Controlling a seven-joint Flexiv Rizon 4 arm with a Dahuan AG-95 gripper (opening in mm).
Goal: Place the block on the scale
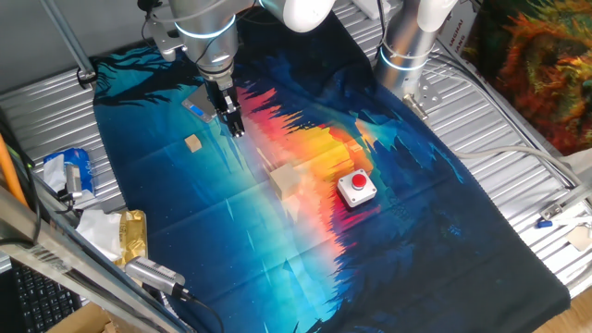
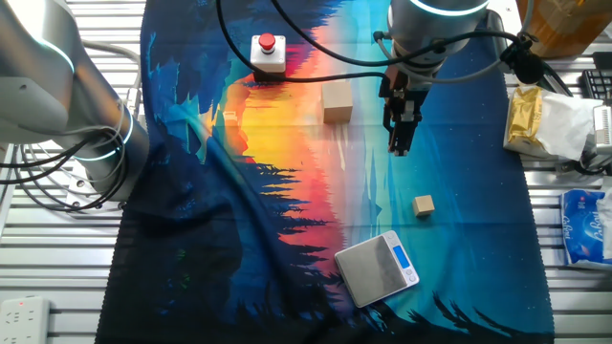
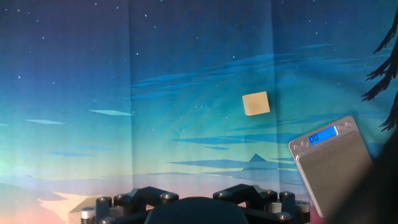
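Observation:
The block (image 1: 192, 142) is a tiny tan cube lying on the coloured cloth; it also shows in the other fixed view (image 2: 424, 204) and in the hand view (image 3: 255, 103). The scale (image 2: 376, 268) has a grey top plate and a blue display at one edge; it lies a short way beyond the block, shows at the right of the hand view (image 3: 333, 165), and is partly hidden behind the hand in one fixed view (image 1: 197, 102). My gripper (image 2: 400, 145) hovers above the cloth, apart from the block, also seen in one fixed view (image 1: 237, 128). Its fingers are open and empty. The fingertips show at the bottom edge of the hand view.
A larger pale wooden block (image 1: 286, 178) and a white box with a red button (image 1: 356, 187) sit near the cloth's middle. Packets and wrappers (image 1: 129, 236) lie off the cloth's edge. A second arm's base (image 1: 407, 46) stands at the back.

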